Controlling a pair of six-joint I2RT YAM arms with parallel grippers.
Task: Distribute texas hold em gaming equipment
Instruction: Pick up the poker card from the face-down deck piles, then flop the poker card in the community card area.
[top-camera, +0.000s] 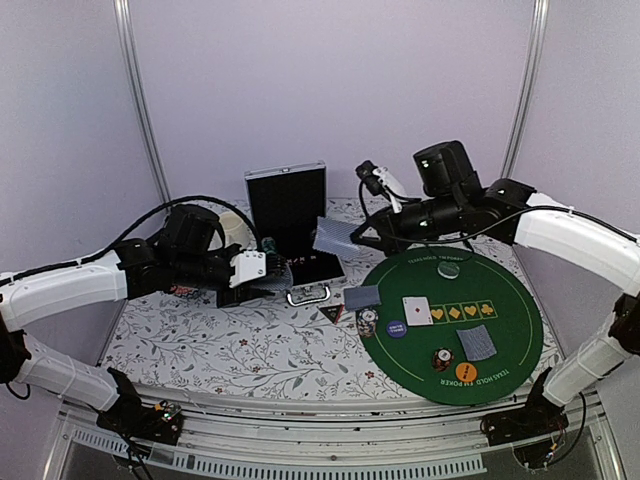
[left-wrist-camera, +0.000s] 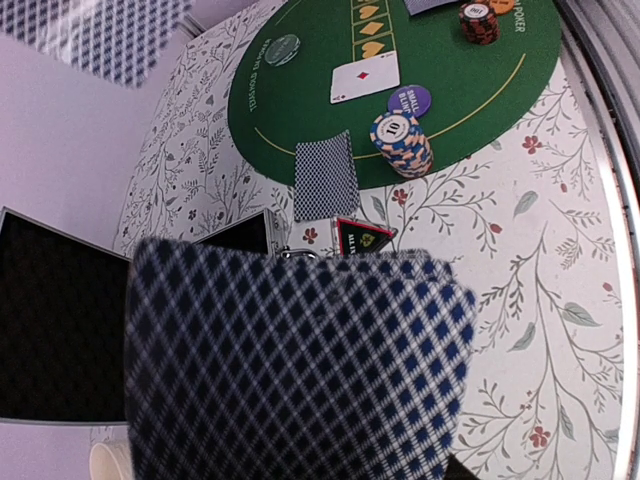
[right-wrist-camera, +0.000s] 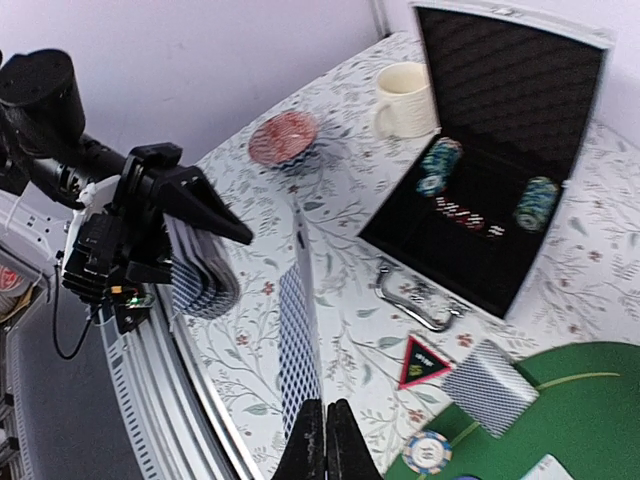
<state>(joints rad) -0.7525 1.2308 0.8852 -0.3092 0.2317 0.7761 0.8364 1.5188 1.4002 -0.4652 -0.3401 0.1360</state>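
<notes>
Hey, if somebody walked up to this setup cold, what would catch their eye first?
The round green poker mat on the right, carrying a face-up card, a striped chip stack and a face-down card. Behind centre stands an open black case. The left fingers pinch a blue-checked card stack; the right fingers hold an edge-on card, perhaps several.

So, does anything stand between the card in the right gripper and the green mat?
Nothing visible does. The card hangs in the right gripper near the open case, and the green mat starts just beside it, with nothing in the gap.
</notes>
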